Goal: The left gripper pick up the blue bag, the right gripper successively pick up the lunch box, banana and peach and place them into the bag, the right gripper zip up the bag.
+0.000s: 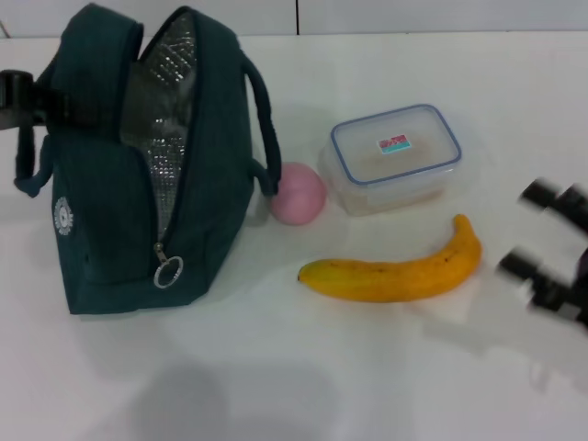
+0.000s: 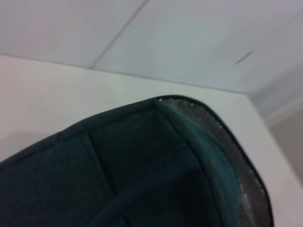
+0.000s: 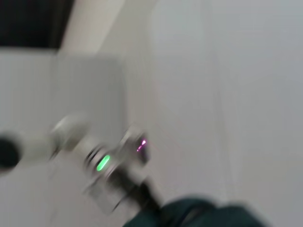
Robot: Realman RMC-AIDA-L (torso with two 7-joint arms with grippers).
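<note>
The blue bag (image 1: 138, 175) stands on the white table at the left, its zipper open and its silver lining showing. My left gripper (image 1: 13, 97) is at the bag's far upper left edge and holds it there; the left wrist view shows the bag's top rim (image 2: 189, 142) close up. The peach (image 1: 297, 193) lies right beside the bag. The lunch box (image 1: 395, 156) lies behind and to the right of the peach. The banana (image 1: 395, 271) lies in front of the lunch box. My right gripper (image 1: 540, 234) is open, empty and motion-blurred at the right edge, right of the banana.
The bag's ring zipper pull (image 1: 167, 271) hangs at the front. The right wrist view shows the left arm's silver joint (image 3: 102, 163) with a green light, and the bag's edge (image 3: 208, 215). The white table (image 1: 303, 377) reaches to the front.
</note>
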